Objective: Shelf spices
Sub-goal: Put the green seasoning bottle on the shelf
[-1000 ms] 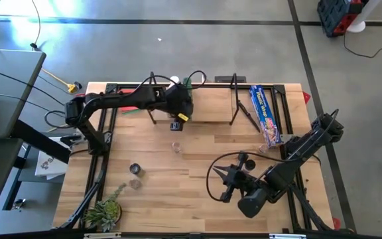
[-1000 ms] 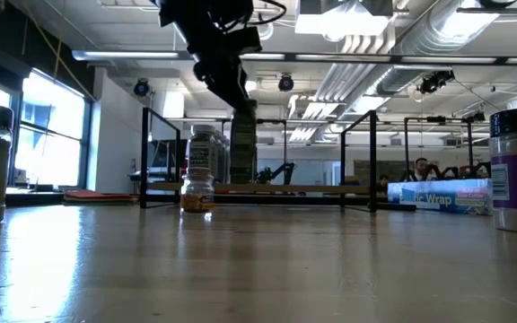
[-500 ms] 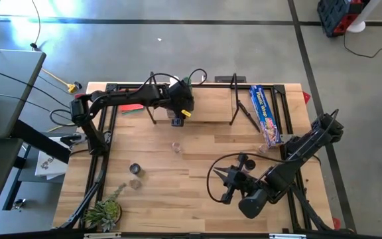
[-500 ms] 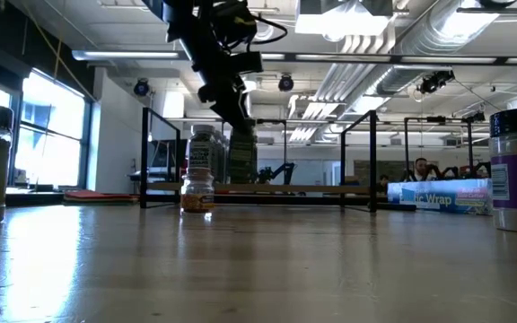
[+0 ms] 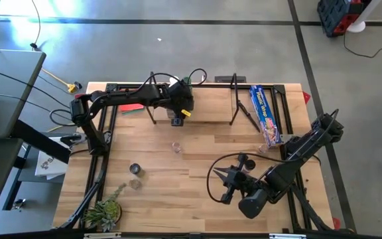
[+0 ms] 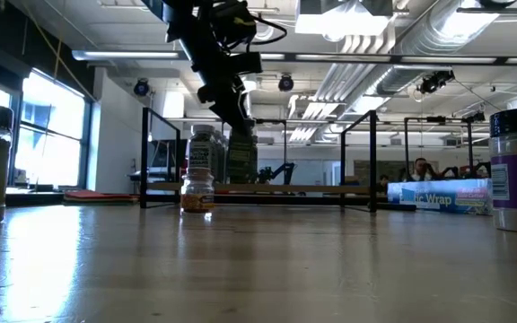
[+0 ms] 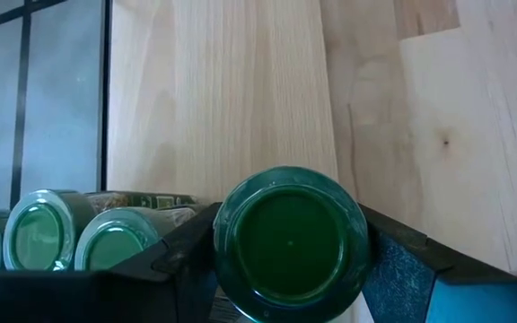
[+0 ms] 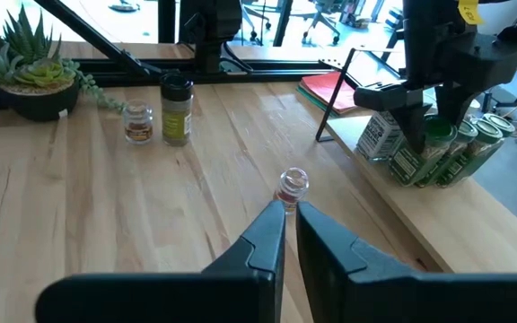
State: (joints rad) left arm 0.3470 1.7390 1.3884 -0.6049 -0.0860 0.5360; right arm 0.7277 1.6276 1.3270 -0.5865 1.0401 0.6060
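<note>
My left gripper [image 5: 176,119] reaches over the shelf [image 5: 204,109], a light board with black wire uprights, and is shut on a green-lidded spice jar [image 7: 290,240]. Three more green-lidded jars [image 8: 460,144] stand upright on the board beside it. On the table stand a clear-topped jar [image 5: 176,147], a black-lidded jar [image 5: 135,169] and a small jar [image 5: 135,184]. My right gripper [image 8: 291,215] waits low near the table's right near corner, shut and pointing at the clear-topped jar [image 8: 292,187]. My left gripper pinches the green-lidded jar between its two fingers [image 7: 393,269], one on each side of the jar's body just under the lid [image 7: 290,240]. The fingers come from above, pointing down. The jar stays upright, its base [image 8: 407,175] at the shelf board next to the standing jars.
A long blue box [image 5: 265,114] lies to the right of the shelf, and a flat red piece [image 5: 131,106] to its left. A green plant [image 5: 105,211] stands at the near left corner. Bare wood stretches between the shelf and the loose jars.
My left gripper has carried the green-lidded jar toward the table's far edge and down onto the shelf, staying shut on it. Over the last half second it has stayed almost still.
</note>
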